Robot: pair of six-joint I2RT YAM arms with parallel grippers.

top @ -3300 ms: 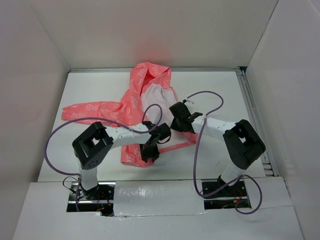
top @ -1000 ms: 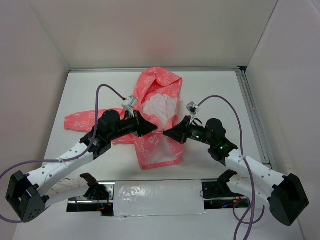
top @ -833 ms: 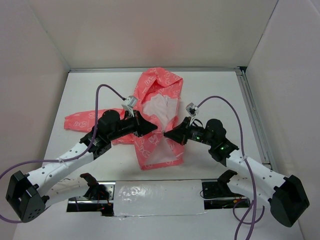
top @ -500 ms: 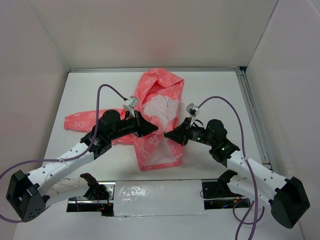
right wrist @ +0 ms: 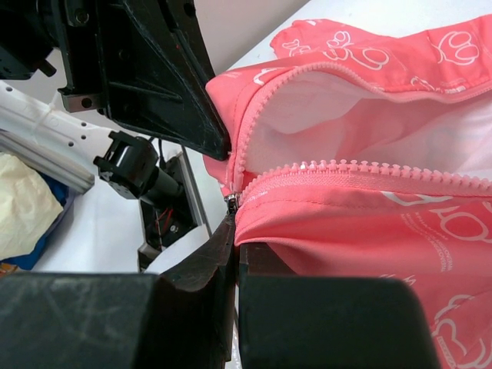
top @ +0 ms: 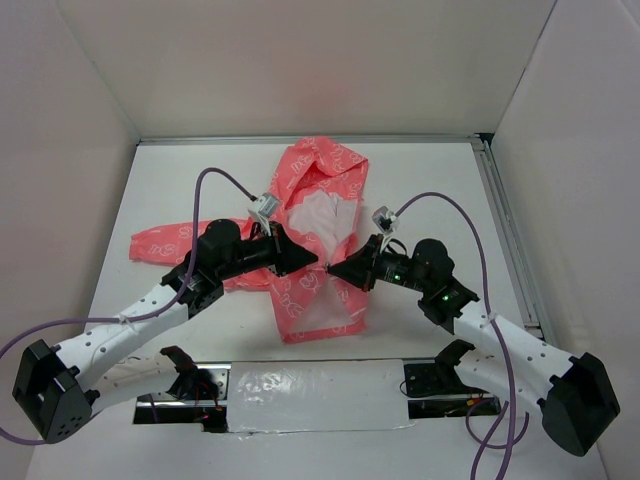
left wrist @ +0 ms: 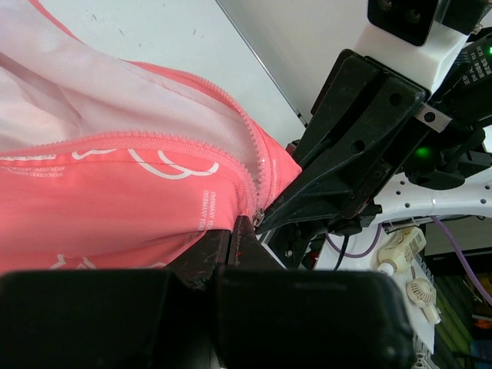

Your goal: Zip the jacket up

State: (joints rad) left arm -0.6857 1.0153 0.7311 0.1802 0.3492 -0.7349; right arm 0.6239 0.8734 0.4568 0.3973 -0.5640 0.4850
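My left pincer [top: 310,262] and right pincer [top: 334,268] are clamped on the jacket [top: 312,302]. It has hardly shifted.

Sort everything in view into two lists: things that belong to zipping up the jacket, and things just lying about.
Belongs to the job: coral-pink hooded fabric jacket; its pink toothed zip; left gripper and right gripper, both pinched shut on the jacket by the zip.
Just there: thin purple cables; flat white table; white tape strip at the near edge.
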